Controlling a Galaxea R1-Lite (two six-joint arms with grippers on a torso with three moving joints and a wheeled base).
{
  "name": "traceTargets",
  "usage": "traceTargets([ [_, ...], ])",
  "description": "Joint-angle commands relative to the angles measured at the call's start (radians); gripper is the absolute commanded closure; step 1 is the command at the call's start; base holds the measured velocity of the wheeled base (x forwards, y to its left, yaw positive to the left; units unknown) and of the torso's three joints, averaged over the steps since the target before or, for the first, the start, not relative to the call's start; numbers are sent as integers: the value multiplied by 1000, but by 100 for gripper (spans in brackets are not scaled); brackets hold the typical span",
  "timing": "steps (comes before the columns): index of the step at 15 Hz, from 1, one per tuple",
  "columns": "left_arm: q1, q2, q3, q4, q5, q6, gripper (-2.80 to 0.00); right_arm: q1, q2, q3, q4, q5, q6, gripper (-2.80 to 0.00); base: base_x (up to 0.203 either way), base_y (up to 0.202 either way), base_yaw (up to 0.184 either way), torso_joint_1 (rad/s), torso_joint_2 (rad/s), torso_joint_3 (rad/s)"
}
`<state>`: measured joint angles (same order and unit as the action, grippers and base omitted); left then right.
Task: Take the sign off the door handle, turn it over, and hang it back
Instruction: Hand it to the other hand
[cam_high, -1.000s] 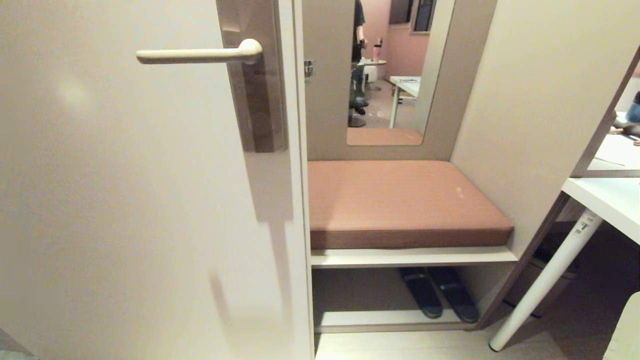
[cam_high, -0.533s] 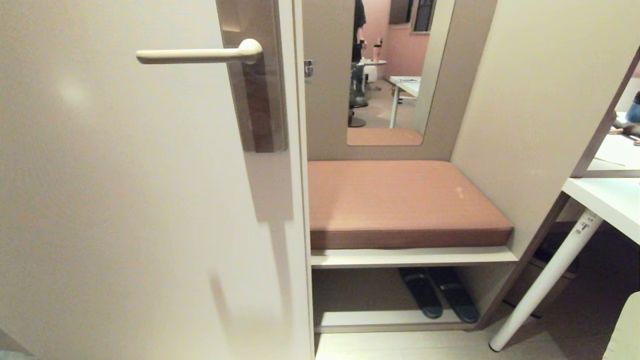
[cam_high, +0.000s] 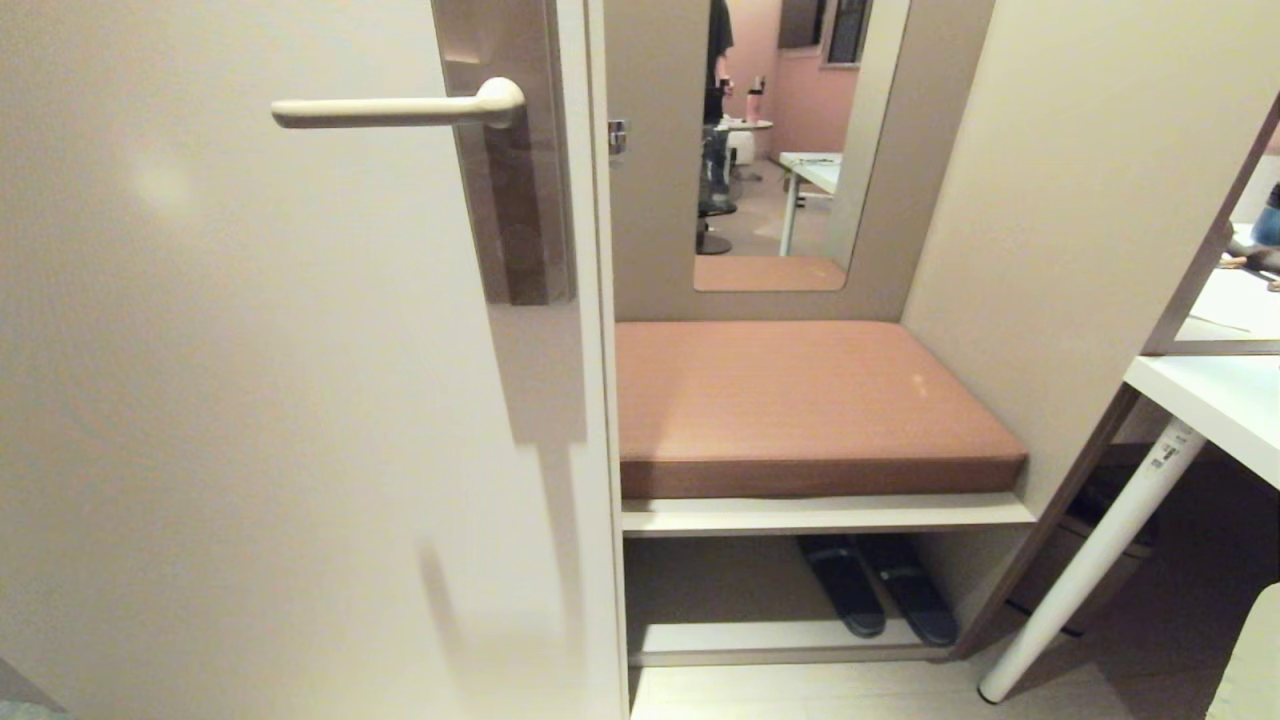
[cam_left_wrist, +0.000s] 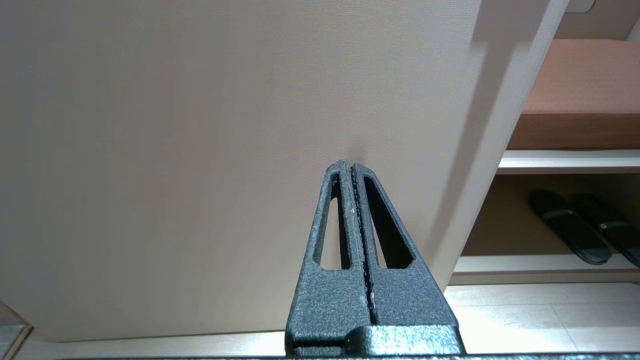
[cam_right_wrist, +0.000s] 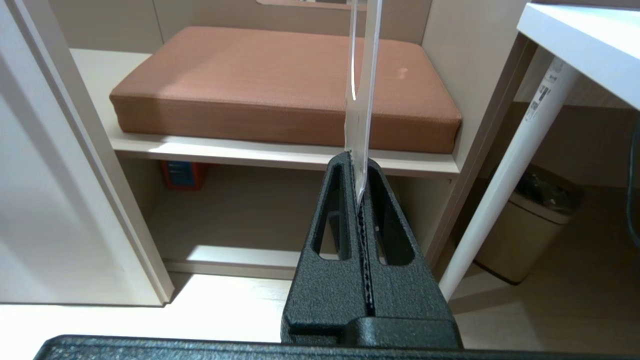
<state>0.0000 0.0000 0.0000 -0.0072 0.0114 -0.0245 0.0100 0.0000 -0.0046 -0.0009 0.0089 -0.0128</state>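
Observation:
The cream door handle (cam_high: 400, 108) sticks out level from its brown-grey plate (cam_high: 515, 200) near the top of the door, with nothing hanging on it. The sign (cam_right_wrist: 361, 100) shows only in the right wrist view, as a thin white card seen edge-on. My right gripper (cam_right_wrist: 357, 165) is shut on its lower end and holds it upright in front of the bench. My left gripper (cam_left_wrist: 348, 167) is shut on nothing, its tips close to the plain door face low down. Neither gripper appears in the head view.
The cream door (cam_high: 250, 420) fills the left. Right of it are a bench with a brown cushion (cam_high: 800, 400), dark slippers (cam_high: 880, 590) on the shelf below, a mirror (cam_high: 780, 150) reflecting a person, a white table leg (cam_high: 1090, 560) and a bin (cam_right_wrist: 530, 225).

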Motion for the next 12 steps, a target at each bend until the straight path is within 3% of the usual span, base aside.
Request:
traceTargets([
  [1, 0, 2, 0, 3, 1, 1, 0, 1, 2, -9, 2, 2, -1, 0, 0, 0, 0, 0, 0, 0],
  [8, 0, 1, 0, 1, 1, 8, 0, 1, 11, -219, 191, 19, -2, 0, 0, 0, 0, 0, 0, 0],
  [12, 0, 2, 0, 3, -5, 31, 0, 3, 139, -304, 207, 29, -3, 0, 0, 0, 0, 0, 0, 0],
])
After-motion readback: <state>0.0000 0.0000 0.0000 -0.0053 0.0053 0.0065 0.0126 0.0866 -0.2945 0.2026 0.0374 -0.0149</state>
